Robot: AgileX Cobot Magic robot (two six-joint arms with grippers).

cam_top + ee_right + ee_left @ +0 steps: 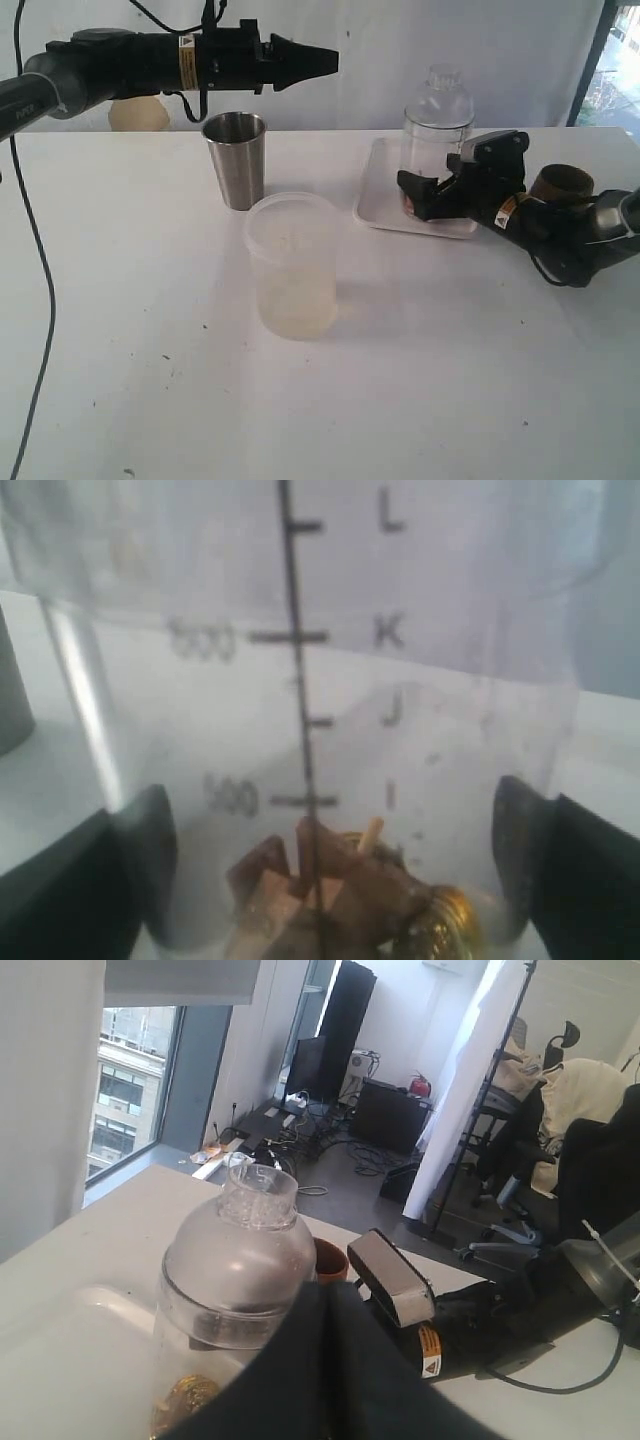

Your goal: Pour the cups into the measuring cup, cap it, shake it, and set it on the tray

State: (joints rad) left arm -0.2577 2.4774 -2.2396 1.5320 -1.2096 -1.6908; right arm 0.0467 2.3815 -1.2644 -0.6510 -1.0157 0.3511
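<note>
Nearest sits the wide frosted plastic container (292,265). My right gripper (432,190) straddles the base of the tall clear graduated measuring cup (437,125); whether it is clamped, I can't tell. My left gripper (325,62) is closed and empty. The cup looks slick, light and rigid, so I'd grip it mid-body.

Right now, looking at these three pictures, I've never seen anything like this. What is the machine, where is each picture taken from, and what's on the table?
It is a robot with two arms. The wide picture comes from a camera off the arms; the other two come from cameras on each wrist. The left gripper hangs above the table, jaws shut, empty. The right gripper has its jaws closed on the capped measuring cup, which stands on the white tray. Nearby: a steel tumbler, a frosted container and, beside the right arm, a wooden cup.
</note>
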